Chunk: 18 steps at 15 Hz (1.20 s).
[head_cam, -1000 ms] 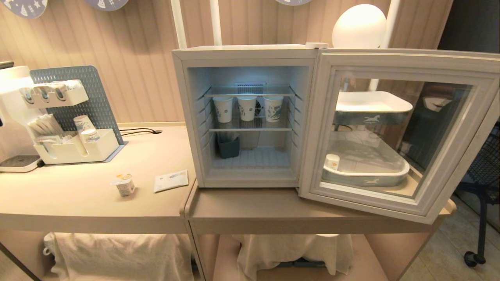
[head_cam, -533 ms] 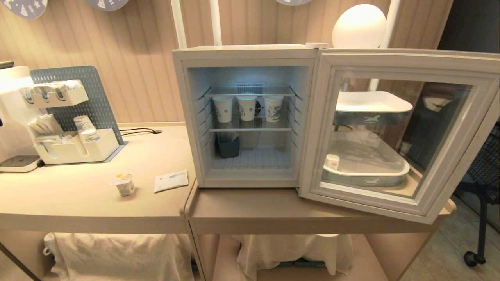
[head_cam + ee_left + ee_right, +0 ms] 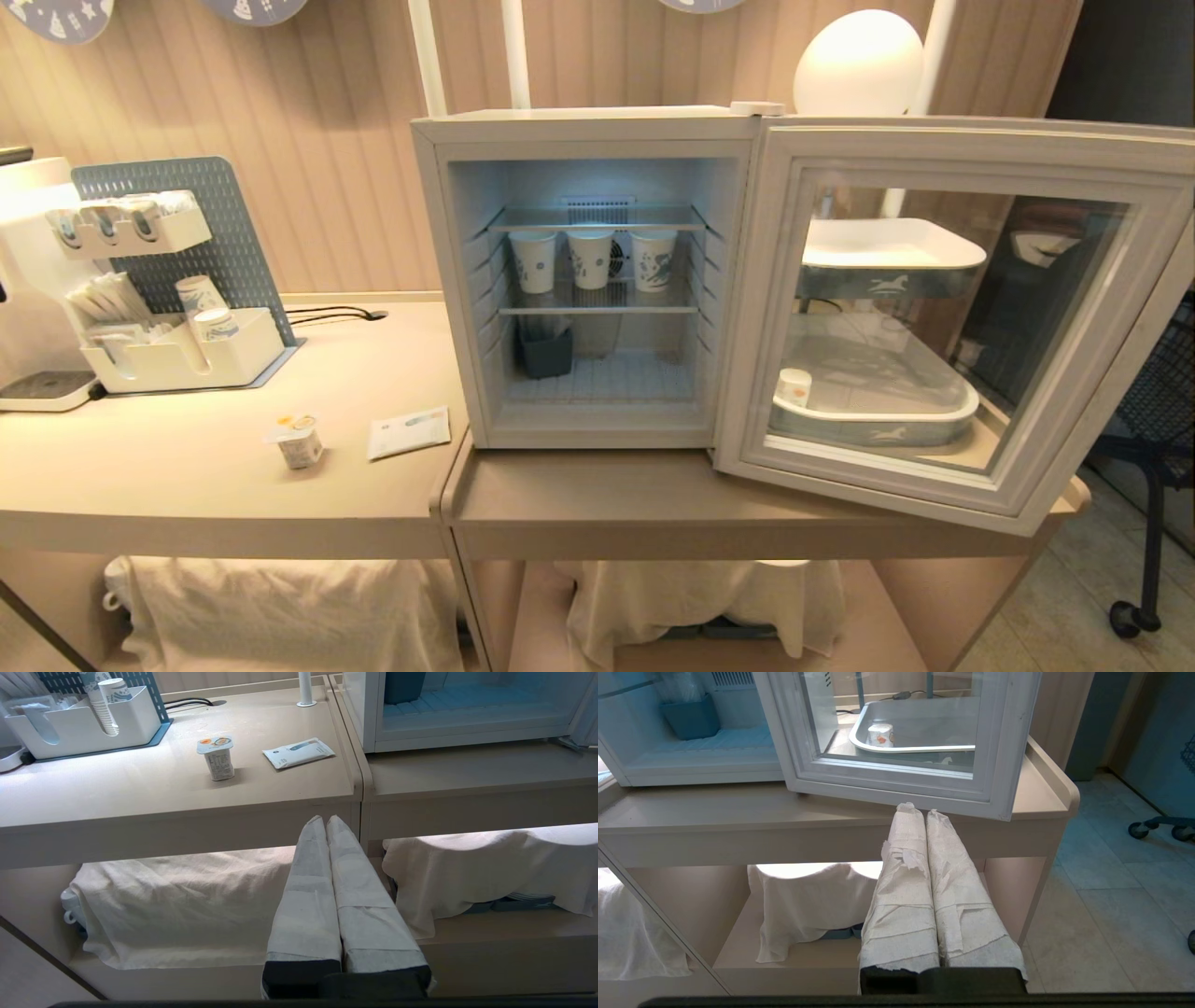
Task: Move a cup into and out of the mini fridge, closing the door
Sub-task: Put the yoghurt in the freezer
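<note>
The cup, a small white pot with a yellow-orange foil lid, stands upright on the left table, left of the mini fridge. The door is swung wide open to the right. Three taller paper cups stand on the fridge's middle glass shelf. My left gripper is shut and empty, held low in front of the table edge, below and right of the cup. My right gripper is shut and empty, just below the open door's lower frame. Neither arm shows in the head view.
A flat white packet lies right of the cup. A white organiser with stacked cups sits at the back left. Behind the door glass a tray holds a white pot with an orange print. A grey bin stands in the fridge bottom. Cloth-covered items fill the lower shelf.
</note>
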{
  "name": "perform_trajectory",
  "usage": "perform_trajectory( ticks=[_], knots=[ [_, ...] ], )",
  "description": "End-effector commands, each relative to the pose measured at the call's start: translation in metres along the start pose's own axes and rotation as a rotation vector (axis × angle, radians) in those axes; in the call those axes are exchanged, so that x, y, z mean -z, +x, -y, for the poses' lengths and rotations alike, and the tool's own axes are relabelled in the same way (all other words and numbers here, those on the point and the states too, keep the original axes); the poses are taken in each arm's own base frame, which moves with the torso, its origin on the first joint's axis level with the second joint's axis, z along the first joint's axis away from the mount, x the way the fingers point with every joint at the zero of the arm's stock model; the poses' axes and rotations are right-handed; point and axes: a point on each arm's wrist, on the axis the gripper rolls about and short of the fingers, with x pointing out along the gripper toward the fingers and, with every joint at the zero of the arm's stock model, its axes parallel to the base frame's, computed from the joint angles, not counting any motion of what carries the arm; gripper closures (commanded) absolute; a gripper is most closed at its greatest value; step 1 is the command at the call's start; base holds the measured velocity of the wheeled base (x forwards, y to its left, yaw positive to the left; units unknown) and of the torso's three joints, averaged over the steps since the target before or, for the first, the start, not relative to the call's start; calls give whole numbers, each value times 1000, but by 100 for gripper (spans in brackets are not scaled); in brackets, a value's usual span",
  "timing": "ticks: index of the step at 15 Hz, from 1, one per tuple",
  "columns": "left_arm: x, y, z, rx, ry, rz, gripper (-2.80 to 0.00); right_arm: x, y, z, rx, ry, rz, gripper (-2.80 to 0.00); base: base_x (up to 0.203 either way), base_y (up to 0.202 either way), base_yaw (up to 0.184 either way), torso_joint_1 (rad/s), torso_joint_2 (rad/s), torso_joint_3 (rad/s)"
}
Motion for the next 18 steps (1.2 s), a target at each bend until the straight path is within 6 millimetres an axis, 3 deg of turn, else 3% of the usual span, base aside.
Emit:
perform_trajectory(
  ticks=[1, 14, 18],
  knots=[
    [0, 0, 0, -1, 0, 1, 0, 0, 0, 0, 0, 0, -3, 0, 0, 0, 0, 0, 0, 0],
    [0, 0, 0, 0, -4, 0, 0, 0, 0, 0, 0, 0, -1, 0, 0, 0, 0, 0, 0, 0],
    [0, 0, 0, -1, -5, 1, 0, 0, 0, 0, 0, 0, -1, 0, 1, 134, 3, 2, 4, 2]
  ],
)
